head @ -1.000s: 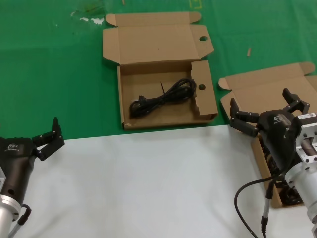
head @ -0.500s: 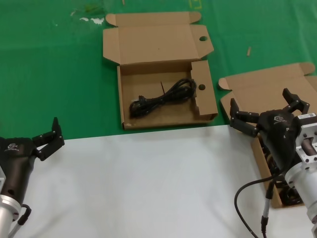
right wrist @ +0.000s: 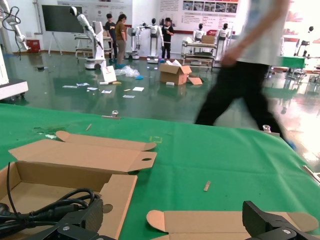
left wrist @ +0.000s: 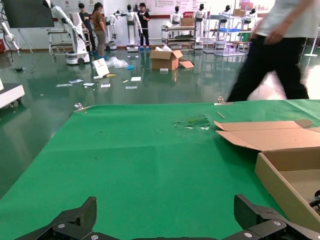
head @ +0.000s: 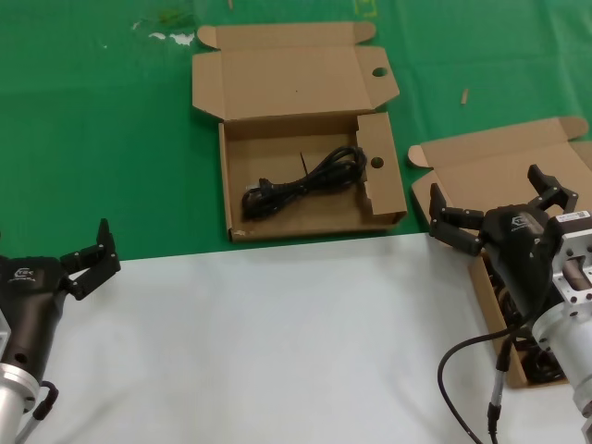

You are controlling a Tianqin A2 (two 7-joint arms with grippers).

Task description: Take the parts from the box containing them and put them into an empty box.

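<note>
The holed brown box [head: 225,185] lies open at the middle back, with one coiled black cord [head: 301,182] inside. The same box [right wrist: 117,190] and cord [right wrist: 50,210] show in the right wrist view. The plain brown box [head: 504,166] sits at the right, its lid back. Dark cords [head: 546,365] show in it, mostly hidden by my right arm. My right gripper [head: 487,190] hangs open over this box with nothing between its fingers; its own view shows the lid [right wrist: 230,222] below. My left gripper [head: 88,259] rests open and empty at the near left.
A green mat [head: 92,139] covers the back half of the table and a white surface [head: 277,342] the front half. A small scrap [head: 465,95] lies on the mat. A person [right wrist: 250,75] walks past beyond the table's far edge.
</note>
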